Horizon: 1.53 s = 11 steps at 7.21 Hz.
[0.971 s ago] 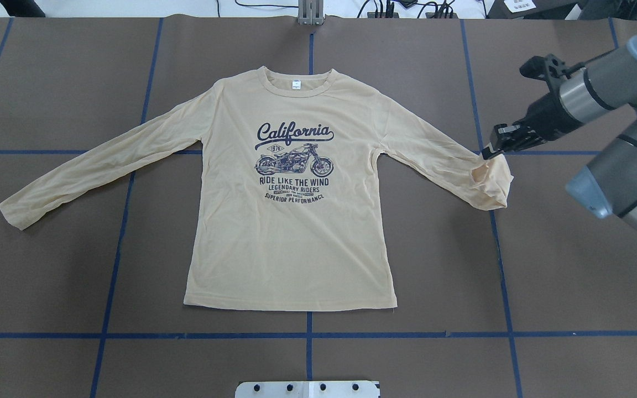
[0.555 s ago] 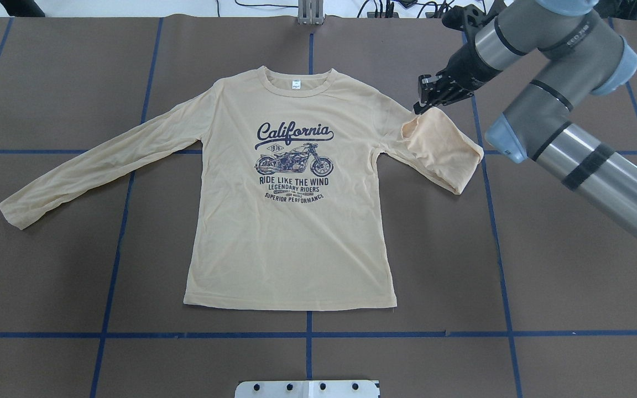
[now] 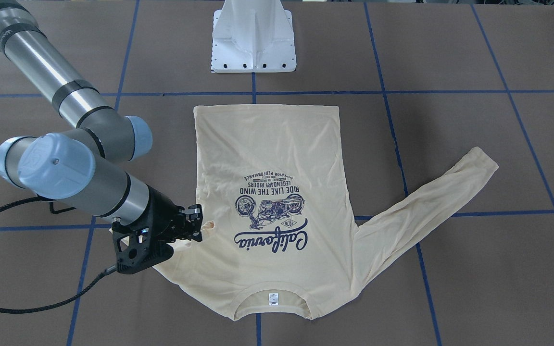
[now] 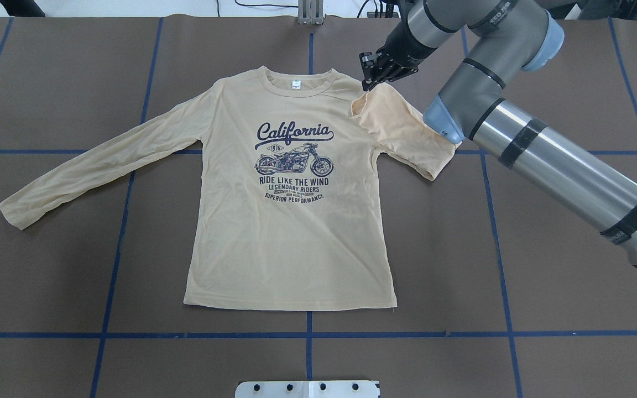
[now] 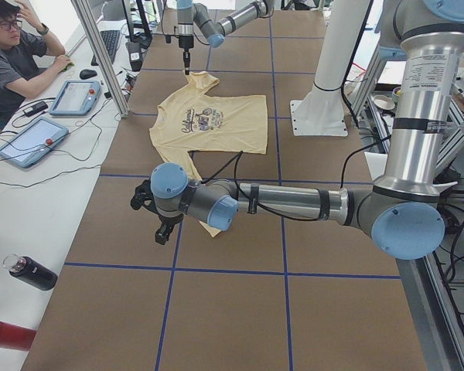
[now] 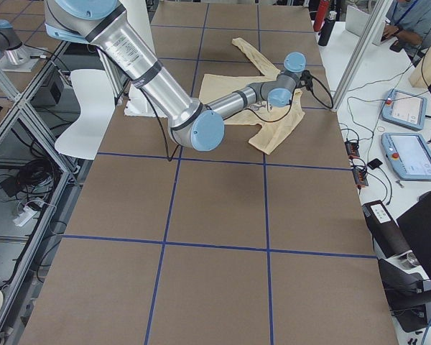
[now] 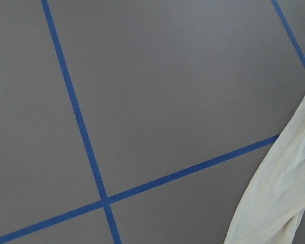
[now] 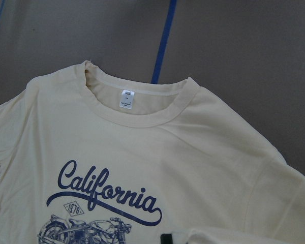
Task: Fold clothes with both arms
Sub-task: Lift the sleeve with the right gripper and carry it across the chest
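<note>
The clothes are one cream-yellow long-sleeved shirt (image 4: 291, 232) lying flat and print-up, with its collar (image 4: 296, 88) toward the far edge. My right gripper (image 4: 366, 84) is shut on the cuff of the right sleeve (image 4: 401, 132), which is doubled back over the shoulder. The front-facing view shows the same gripper (image 3: 200, 225) at the shirt's (image 3: 267, 154) shoulder edge. The left sleeve (image 4: 92, 171) lies stretched out flat. My left gripper (image 5: 163, 232) shows only in the exterior left view, hovering empty by that sleeve's end, and I cannot tell whether it is open or closed. The left wrist view holds mostly bare table, with some sleeve cloth (image 7: 279, 203) at its edge.
Blue tape lines (image 4: 307, 334) grid the brown table. The white pedestal base (image 3: 254, 38) stands at the near edge behind the hem. A person (image 5: 11, 62) sits at a side desk with tablets (image 5: 31, 139), and a dark bottle (image 5: 31, 272) lies there.
My right gripper has carried the sleeve cuff leftward and toward the far edge, from beyond the shirt's right side to the shoulder. The sleeve now folds back on itself.
</note>
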### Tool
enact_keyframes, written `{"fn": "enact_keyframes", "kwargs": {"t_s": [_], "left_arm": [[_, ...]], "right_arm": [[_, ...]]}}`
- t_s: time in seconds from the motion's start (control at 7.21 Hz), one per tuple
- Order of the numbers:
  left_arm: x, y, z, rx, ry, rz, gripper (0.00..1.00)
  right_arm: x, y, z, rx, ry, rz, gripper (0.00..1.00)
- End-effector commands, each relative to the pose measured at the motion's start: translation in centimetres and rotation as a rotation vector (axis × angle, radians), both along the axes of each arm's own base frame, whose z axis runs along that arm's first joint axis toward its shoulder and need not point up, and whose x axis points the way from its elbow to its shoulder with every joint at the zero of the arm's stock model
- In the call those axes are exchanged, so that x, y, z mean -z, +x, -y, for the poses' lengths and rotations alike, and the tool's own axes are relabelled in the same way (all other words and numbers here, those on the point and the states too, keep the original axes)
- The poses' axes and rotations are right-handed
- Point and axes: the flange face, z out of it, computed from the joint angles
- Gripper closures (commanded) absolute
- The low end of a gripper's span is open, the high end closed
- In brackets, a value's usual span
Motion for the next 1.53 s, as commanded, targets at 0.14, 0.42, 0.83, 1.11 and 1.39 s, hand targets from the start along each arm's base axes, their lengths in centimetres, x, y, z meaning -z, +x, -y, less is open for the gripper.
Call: {"fn": "enact_keyframes", "kwargs": {"t_s": [0.14, 0.42, 0.83, 1.11, 1.39], "left_arm": [[-0.4, 0.0, -0.1, 0.000, -0.008, 0.001, 0.00], [-0.5, 0.0, -0.1, -0.001, -0.008, 0.001, 0.00], [-1.0, -0.1, -0.2, 0.000, -0.016, 0.002, 0.00], [-1.5, -0.1, -0.4, -0.002, -0.025, 0.003, 0.00], [-1.7, -0.1, -0.2, -0.002, -0.026, 0.005, 0.00]], "right_arm": [[5.7, -6.9, 0.4, -0.059, 0.064, -0.045, 1.00], [8.4, -10.2, 0.0, -0.099, 0.102, -0.069, 1.00], [13.0, -14.6, -0.6, -0.200, 0.172, -0.115, 1.00], [15.3, -15.3, 0.0, -0.277, 0.209, -0.141, 1.00], [16.9, -17.6, -0.9, -0.338, 0.245, -0.172, 1.00]]}}
